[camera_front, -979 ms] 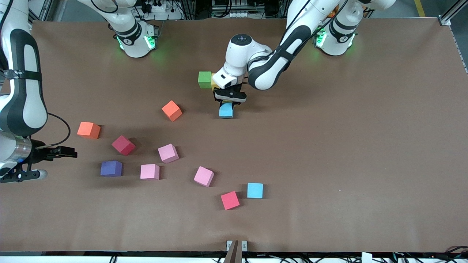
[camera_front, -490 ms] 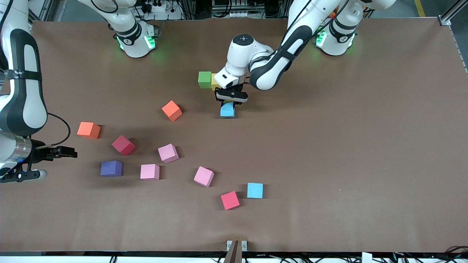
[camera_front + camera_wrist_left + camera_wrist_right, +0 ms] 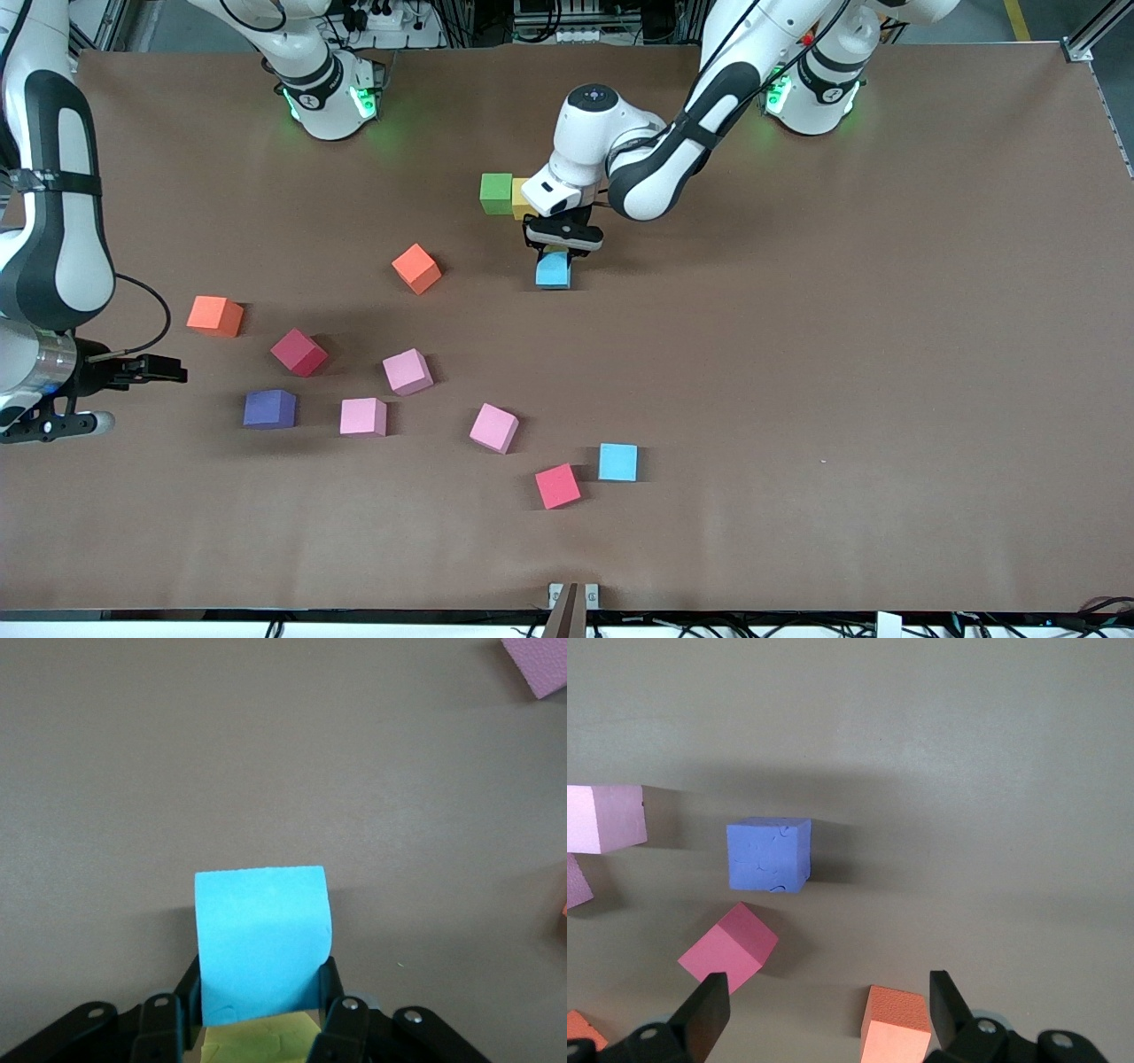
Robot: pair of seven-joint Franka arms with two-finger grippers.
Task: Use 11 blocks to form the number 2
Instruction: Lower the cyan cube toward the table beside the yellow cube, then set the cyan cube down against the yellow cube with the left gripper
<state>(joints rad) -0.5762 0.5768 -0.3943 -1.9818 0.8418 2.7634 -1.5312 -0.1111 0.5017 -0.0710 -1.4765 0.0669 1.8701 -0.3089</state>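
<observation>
My left gripper (image 3: 561, 246) is shut on a light blue block (image 3: 553, 271), low at the table near the middle. In the left wrist view the fingers (image 3: 330, 979) press both sides of this block (image 3: 261, 939), and a yellow block (image 3: 259, 1038) lies against it under the hand. Beside the wrist, a green block (image 3: 496, 193) and a yellow block (image 3: 520, 200) stand side by side. No whole number 2 shows. My right gripper (image 3: 174, 369) waits open at the right arm's end, over bare table beside an orange block (image 3: 897, 1029); nothing lies between its fingers (image 3: 709, 1003).
Loose blocks lie nearer the camera: orange (image 3: 416, 268), orange (image 3: 214, 315), red (image 3: 299, 352), purple (image 3: 269, 409), three pink (image 3: 407, 371) (image 3: 363, 416) (image 3: 493, 428), red (image 3: 558, 486), light blue (image 3: 617, 462). The left arm's elbow (image 3: 651, 173) hangs over the table.
My left gripper has slid the light blue block slightly toward the left arm's end of the table. The right arm has stayed still.
</observation>
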